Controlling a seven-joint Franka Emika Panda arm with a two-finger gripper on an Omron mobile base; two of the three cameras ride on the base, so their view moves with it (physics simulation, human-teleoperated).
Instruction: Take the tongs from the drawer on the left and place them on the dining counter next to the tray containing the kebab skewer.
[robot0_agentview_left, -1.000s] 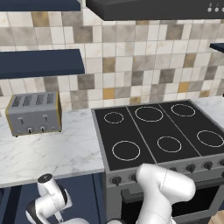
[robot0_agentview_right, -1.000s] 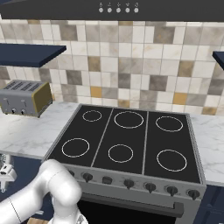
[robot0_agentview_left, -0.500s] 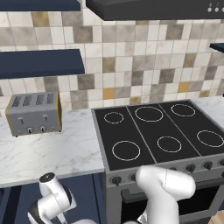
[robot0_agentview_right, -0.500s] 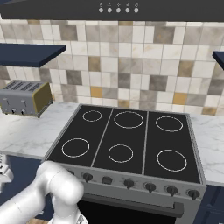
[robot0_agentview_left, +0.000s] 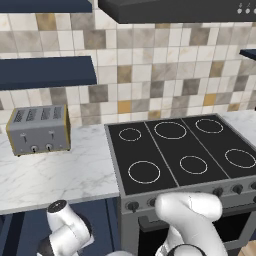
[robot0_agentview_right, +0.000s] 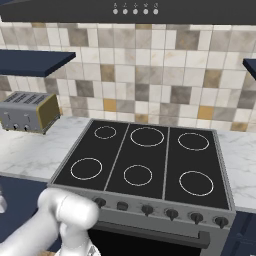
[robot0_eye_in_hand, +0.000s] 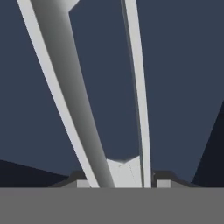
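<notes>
Our tool (robot0_eye_in_hand: 124, 186) has kept narrowing its jaws over the last second and now sits low in the navy drawer (robot0_eye_in_hand: 183, 87), straddling the tongs (robot0_eye_in_hand: 74, 96), whose two silvery arms rise right before it. Whether the fingers already pinch them, we cannot tell.

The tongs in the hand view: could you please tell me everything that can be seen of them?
The tongs fill the close-up as two slim silvery-grey metal arms with a smooth, brushed look. The arms stand apart at the top of the picture and run together towards the bottom, where a pale joint links them just above the hand. The nearer arm looks broad and shaded, the other thin and edge-on. Behind them lies a dark navy surface. Whether the hand's fingers touch them cannot be made out.
</notes>
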